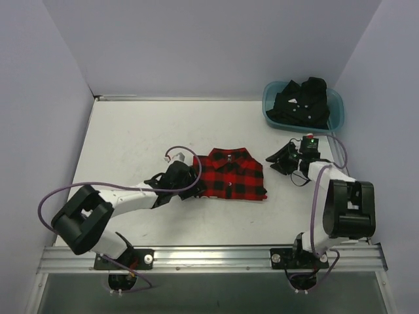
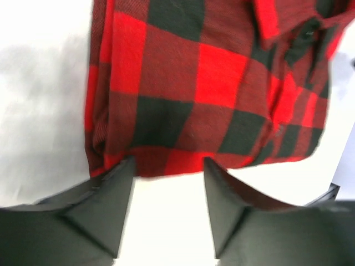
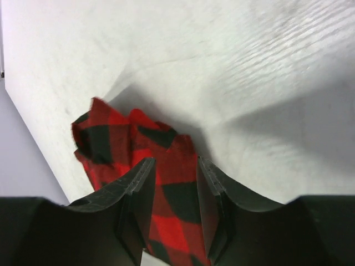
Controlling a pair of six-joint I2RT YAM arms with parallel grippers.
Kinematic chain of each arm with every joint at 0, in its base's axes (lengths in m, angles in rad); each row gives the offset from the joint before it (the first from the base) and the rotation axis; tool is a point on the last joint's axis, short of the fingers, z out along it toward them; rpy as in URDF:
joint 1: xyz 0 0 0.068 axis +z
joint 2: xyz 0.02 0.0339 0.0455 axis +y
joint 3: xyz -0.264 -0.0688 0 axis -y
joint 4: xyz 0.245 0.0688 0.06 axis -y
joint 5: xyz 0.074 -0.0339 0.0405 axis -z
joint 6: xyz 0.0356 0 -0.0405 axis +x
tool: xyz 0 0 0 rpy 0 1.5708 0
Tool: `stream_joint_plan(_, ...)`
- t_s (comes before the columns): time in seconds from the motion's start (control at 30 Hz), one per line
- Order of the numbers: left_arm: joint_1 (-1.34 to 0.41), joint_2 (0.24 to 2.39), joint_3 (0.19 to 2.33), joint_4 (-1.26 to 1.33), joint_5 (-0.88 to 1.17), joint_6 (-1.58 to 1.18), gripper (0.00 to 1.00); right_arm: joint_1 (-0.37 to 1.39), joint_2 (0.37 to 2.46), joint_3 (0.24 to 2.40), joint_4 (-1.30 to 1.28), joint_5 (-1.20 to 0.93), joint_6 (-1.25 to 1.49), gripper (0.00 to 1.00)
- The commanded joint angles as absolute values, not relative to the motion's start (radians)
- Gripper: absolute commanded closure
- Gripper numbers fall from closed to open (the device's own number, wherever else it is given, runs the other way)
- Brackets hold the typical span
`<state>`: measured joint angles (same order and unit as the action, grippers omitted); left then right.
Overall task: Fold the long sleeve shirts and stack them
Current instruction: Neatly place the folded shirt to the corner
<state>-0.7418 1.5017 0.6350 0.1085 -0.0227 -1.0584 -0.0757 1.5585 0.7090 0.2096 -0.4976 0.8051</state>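
on table (image 1: 131, 137), soft folded checked flannel (image 1: 230, 174); left end effector (image 2: 168, 166) wide; right end effector (image 3: 173, 166) narrower, grip unclear.

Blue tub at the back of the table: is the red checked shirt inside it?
No, the tub holds a black shirt, while the red checked shirt lies folded out on the table.
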Motion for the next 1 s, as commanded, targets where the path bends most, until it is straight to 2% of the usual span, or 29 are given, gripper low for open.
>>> stream_joint_plan(0.0, -0.776, 1.370, 0.634, -0.078, -0.121, -1.141, 0.36, -0.048, 1.367, 0.785, 0.034, -0.433, 0.733, 0.63)
stream_joint_plan(0.03, -0.802, 1.326, 0.632, -0.092, -0.138, -1.163, 0.22, -0.040, 1.300, 0.791, 0.005, -0.417, 0.726, 0.61)
stream_joint_plan(0.07, -0.817, 1.307, 0.634, -0.124, -0.153, -1.213, 0.14, -0.031, 1.272, 0.799, -0.071, -0.402, 0.719, 0.49)
stream_joint_plan(0.1, -0.833, 1.292, 0.635, -0.141, -0.166, -1.242, 0.04, -0.026, 1.243, 0.808, -0.107, -0.378, 0.707, 0.43)
stream_joint_plan(0.13, -0.844, 1.273, 0.640, -0.153, -0.187, -1.267, 0.02, -0.009, 1.195, 0.824, -0.142, -0.364, 0.701, 0.38)
stream_joint_plan(0.17, -0.879, 1.269, 0.643, -0.164, -0.198, -1.311, 0.03, -0.006, 1.175, 0.830, -0.194, -0.356, 0.698, 0.29)
stream_joint_plan(0.27, -0.969, 1.285, 0.663, -0.170, -0.268, -1.435, 0.03, 0.031, 1.086, 0.822, -0.259, -0.334, 0.695, 0.19)
stream_joint_plan(0.5, -1.178, 1.512, 0.787, -0.126, -0.567, -1.709, 0.02, 0.040, 0.930, 0.738, -0.284, -0.359, 0.692, 0.15)
stream_joint_plan(0.63, -1.207, 1.673, 0.929, -0.189, -0.661, -1.772, 0.03, 0.037, 0.876, 0.712, -0.285, -0.388, 0.680, 0.15)
stream_joint_plan(0.77, -1.210, 1.769, 0.980, -0.167, -0.709, -1.824, 0.03, 0.035, 0.856, 0.701, -0.287, -0.416, 0.669, 0.15)
stream_joint_plan(0.83, -1.204, 1.802, 1.006, -0.175, -0.750, -1.824, 0.06, 0.034, 0.850, 0.699, -0.285, -0.425, 0.660, 0.15)
stream_joint_plan(0.93, -1.186, 1.831, 1.023, -0.183, -0.755, -1.830, 0.17, 0.034, 0.851, 0.696, -0.285, -0.431, 0.657, 0.15)
stream_joint_plan(0.97, -1.172, 1.838, 1.023, -0.178, -0.747, -1.838, 0.24, 0.034, 0.853, 0.696, -0.285, -0.434, 0.658, 0.15)
